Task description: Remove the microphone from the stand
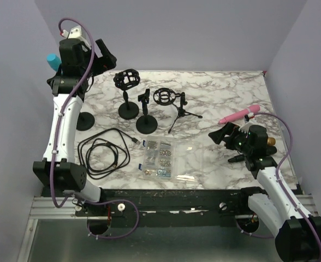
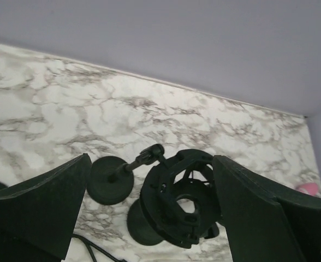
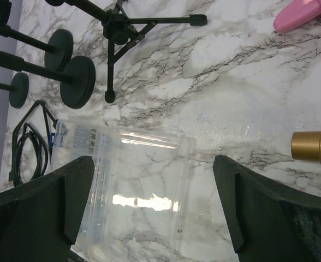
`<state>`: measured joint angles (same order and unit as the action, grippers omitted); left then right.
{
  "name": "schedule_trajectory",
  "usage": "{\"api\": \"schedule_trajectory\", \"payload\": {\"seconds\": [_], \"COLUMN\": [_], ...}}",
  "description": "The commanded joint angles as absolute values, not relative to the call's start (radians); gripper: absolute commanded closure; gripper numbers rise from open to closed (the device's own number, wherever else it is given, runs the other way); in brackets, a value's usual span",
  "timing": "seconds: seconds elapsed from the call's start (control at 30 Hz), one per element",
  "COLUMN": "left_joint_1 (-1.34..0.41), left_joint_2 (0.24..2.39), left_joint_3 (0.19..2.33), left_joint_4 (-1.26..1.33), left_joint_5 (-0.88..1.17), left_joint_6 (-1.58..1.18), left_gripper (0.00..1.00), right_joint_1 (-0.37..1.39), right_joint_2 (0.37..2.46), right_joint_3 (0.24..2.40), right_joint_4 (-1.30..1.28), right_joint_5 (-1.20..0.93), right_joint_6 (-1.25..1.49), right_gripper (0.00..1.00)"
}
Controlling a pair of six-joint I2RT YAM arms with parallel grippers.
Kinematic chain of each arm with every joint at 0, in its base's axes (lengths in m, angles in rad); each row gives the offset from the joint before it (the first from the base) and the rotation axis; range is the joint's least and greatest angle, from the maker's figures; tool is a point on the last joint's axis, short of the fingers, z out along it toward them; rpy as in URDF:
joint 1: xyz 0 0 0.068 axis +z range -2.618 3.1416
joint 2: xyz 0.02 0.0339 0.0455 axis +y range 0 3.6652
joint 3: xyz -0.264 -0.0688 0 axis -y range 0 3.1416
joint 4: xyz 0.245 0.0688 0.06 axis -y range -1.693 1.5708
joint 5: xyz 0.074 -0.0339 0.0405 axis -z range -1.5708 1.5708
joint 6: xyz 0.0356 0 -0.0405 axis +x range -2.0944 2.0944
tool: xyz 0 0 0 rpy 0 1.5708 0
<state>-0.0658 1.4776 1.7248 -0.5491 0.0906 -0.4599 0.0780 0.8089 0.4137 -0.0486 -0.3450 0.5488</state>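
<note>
Overhead, left gripper (image 2: pixel 152 159) splayed empty above cage-topped stand (image 2: pixel 177 203), right gripper (image 3: pixel 153 160) likewise over veined marble (image 3: pixel 231 71).

Each arm consists of white link shells joined by black joint housings. On the left arm (image 1: pixel 62 128), the left cable (image 1: pixel 52 174), purple, runs along the outside of the links and loops above the wrist. On the right arm (image 1: pixel 278 188), the right cable (image 1: pixel 290 144), also purple, arches from the wrist toward the base. A white camera block (image 1: pixel 76 34) is mounted on the left wrist. A small green light (image 1: pixel 242 138) shows on the black right wrist housing. The left fingers (image 2: pixel 40 210) and right fingers (image 3: pixel 37 210) are matte black wedges with flat inner faces. The right pair shows a faintly grainy surface.
</note>
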Motion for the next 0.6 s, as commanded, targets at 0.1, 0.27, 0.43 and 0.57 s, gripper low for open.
{"api": "schedule_trajectory", "payload": {"seconds": [0.1, 0.27, 0.43, 0.57], "left_joint_1": [0.046, 0.076, 0.106, 0.124], "left_joint_2": [1.773, 1.852, 1.857, 1.861], "left_joint_3": [2.035, 2.038, 1.964, 1.896], "left_joint_4": [-0.642, -0.606, -0.561, -0.543], "left_joint_5": [0.594, 0.709, 0.763, 0.781], "left_joint_6": [-0.464, -0.477, -0.428, -0.427], "left_gripper": [0.10, 0.13, 0.15, 0.22], "right_joint_1": [0.074, 0.074, 0.074, 0.074], "right_joint_2": [0.819, 0.812, 0.825, 0.832], "right_joint_3": [0.400, 0.400, 0.403, 0.404], "right_joint_4": [-0.027, -0.029, -0.029, -0.026], "right_joint_5": [-0.359, -0.356, -0.359, -0.352], "right_joint_6": [0.547, 0.543, 0.542, 0.542], "right_gripper": [0.00, 0.00, 0.00, 0.00]}}
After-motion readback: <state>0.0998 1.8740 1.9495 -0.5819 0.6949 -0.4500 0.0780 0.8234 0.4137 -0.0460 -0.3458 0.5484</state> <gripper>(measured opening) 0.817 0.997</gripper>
